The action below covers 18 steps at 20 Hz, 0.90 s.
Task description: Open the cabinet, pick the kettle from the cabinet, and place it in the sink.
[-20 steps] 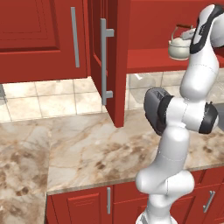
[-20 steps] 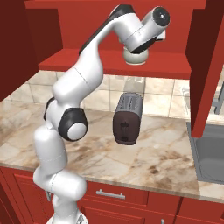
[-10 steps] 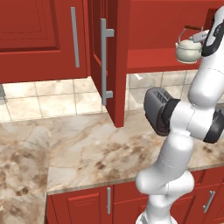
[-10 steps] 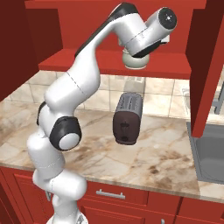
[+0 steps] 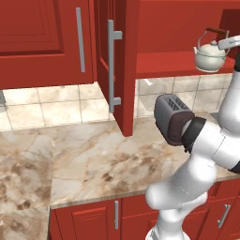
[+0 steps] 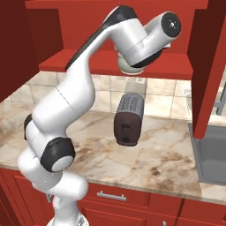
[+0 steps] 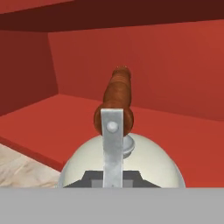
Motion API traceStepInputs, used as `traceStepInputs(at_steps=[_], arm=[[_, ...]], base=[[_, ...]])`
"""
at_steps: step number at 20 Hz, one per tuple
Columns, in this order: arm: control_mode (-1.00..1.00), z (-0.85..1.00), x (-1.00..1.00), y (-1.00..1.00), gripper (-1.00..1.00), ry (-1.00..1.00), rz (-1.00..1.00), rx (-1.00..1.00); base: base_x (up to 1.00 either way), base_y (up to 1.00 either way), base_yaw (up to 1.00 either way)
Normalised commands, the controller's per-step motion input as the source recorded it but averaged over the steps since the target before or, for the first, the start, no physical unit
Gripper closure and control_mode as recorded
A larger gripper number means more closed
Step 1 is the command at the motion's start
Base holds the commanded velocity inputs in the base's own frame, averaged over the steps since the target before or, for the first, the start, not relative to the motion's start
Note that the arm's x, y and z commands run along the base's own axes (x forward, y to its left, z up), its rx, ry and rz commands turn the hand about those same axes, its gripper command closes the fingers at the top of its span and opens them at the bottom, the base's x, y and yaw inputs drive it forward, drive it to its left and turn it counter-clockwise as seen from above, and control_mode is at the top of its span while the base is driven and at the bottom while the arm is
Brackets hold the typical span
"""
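End effector [image 7: 113, 173] pinching the kettle [image 5: 209, 55] handle at the shelf [image 5: 178, 64] front edge; next lift it clear toward the sink [image 6: 213, 152]

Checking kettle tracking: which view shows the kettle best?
Left base view: the kettle shows whole on the red shelf, with spout, lid and arched handle. The hand view is close up on its handle bar and the top of its body. In the right base view the arm hides most of it.
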Motion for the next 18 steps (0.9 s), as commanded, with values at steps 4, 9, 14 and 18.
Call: traceStepInputs(at_steps=[4,9,14,18], arm=[[-1.0,0.0,-0.63,0.19,1.0,-0.08,0.0,0.0],[-1.0,0.0,-0.61,0.22,1.0,-0.08,-0.01,0.0],[-1.0,-0.04,-0.56,0.29,1.0,-0.12,-0.03,0.0],[-1.0,-0.08,-0.5,0.32,1.0,-0.11,-0.05,0.0]], base=[[0.0,0.0,0.0],[0.0,0.0,0.0],[0.0,0.0,0.0],[0.0,0.0,0.0]])
